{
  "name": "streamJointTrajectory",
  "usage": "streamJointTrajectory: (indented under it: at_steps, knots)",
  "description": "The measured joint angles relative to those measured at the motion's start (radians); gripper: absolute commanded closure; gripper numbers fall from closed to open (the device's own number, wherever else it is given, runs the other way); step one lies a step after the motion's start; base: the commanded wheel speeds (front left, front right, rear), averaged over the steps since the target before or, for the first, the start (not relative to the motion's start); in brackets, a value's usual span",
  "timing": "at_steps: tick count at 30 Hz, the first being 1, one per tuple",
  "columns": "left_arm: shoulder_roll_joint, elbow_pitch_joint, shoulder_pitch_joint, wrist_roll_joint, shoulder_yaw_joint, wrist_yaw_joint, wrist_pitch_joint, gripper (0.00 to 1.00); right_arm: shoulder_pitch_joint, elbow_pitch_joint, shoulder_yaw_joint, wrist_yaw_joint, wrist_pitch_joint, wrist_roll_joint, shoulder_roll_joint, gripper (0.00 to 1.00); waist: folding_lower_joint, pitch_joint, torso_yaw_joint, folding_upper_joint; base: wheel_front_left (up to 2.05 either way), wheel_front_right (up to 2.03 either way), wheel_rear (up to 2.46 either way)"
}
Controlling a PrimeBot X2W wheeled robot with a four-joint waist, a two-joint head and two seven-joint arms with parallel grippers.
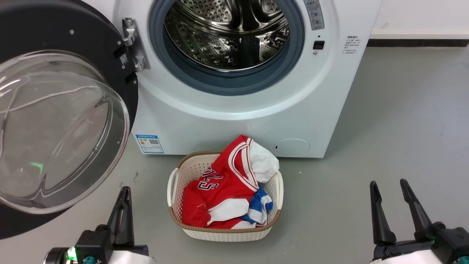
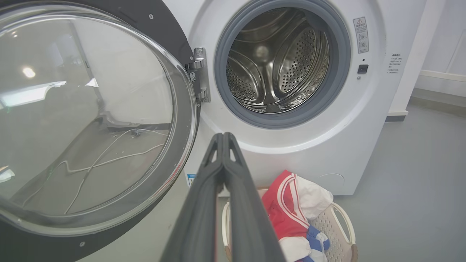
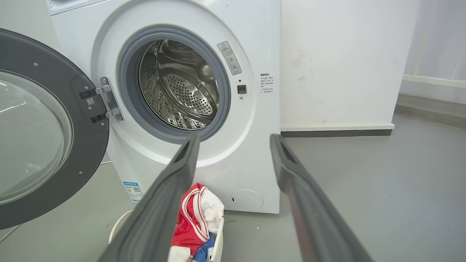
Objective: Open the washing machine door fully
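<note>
**Item 1. Large round glossy black washing machine door (image 1: 62, 121).** It stands swung out to the left of the white front-loading machine (image 1: 234, 121). A metal hinge (image 1: 133, 44) carries it at the left of the opening. Its bulging clear glass bowl faces the near side, and the opening is fully uncovered.

**Item 2. Perforated steel drum (image 1: 227, 33).** It sits inside a grey rubber ring (image 1: 227, 82), and the part of it in view holds nothing.

**Item 3. Left gripper (image 1: 124, 194).** It is low at the near left, just right of the door's lower rim. In the left wrist view it is clear of the door. The arm is level and points far, toward the machine front. The two long dark fingers are pressed together along their length, with nothing between them.

**Item 4. Right gripper (image 1: 388, 183).** It is low at the near right, over bare grey floor (image 1: 384, 128) and well apart from the machine. The arm likewise points far. The fingers are spread wide and hold nothing (the gap frames the machine's lower front in the right wrist view).

**Item 5. Cream perforated plastic basket with a brown rim (image 1: 223, 234).**
- It stands on the floor just near of the machine, between the two grippers.
- It holds a red jersey with white trim (image 1: 220, 187).
- A white cloth (image 1: 263, 161) lies at its far right.
- A blue-and-white cloth (image 1: 261, 205) lies at its near right.

**Item 6. Blue-edged label (image 1: 149, 143).** It is stuck low on the machine's front at the left.
</note>
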Motion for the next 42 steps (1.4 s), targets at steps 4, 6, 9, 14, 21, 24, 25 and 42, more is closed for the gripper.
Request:
streamJointTrajectory:
  at_steps: [4,6,9,14,21,24,25,42]
  knots:
    - [-0.001,0.012,0.012,0.002,-0.011,0.002,0.000,1.00,0.014,0.005,-0.003,0.000,0.000,0.001,0.000,0.00,0.0000,-0.022,-0.004,0.0000,0.00,0.00,0.00]
    - [0.000,0.018,0.016,0.003,-0.018,0.002,0.000,1.00,0.025,0.008,-0.004,0.000,0.000,0.001,0.000,0.00,0.0000,-0.031,-0.005,0.0000,0.00,0.00,0.00]
    - [0.000,0.026,0.026,0.006,-0.040,0.010,0.000,1.00,0.032,0.009,-0.003,0.000,0.000,0.002,0.000,0.00,0.0000,-0.043,-0.007,0.0000,0.00,0.00,0.00]
    - [-0.001,0.042,0.031,-0.010,-0.069,0.013,0.000,1.00,0.045,0.016,-0.004,0.000,0.000,0.007,0.000,0.00,0.0000,-0.056,-0.007,0.0000,0.00,0.00,0.00]
    - [-0.001,0.054,0.037,-0.021,-0.089,0.018,0.000,0.36,0.061,0.023,-0.008,0.000,0.000,0.015,0.000,0.00,0.0000,-0.065,-0.012,0.0000,0.00,0.00,0.00]
    - [-0.001,0.052,0.037,-0.026,-0.090,0.023,0.000,0.00,0.062,0.023,-0.006,0.000,0.000,0.016,0.000,0.00,0.0000,-0.066,-0.016,0.0000,0.00,0.00,0.00]
    - [-0.001,0.052,0.038,-0.026,-0.091,0.024,0.000,0.00,0.062,0.024,-0.007,0.000,0.000,0.016,0.000,0.00,0.0000,-0.066,-0.016,0.0000,0.00,0.00,0.00]
    - [-0.001,0.058,0.040,-0.041,-0.080,0.019,0.000,0.00,0.062,0.022,-0.010,0.000,0.000,0.026,0.000,0.00,0.0000,-0.063,-0.021,0.0000,0.00,0.00,0.00]
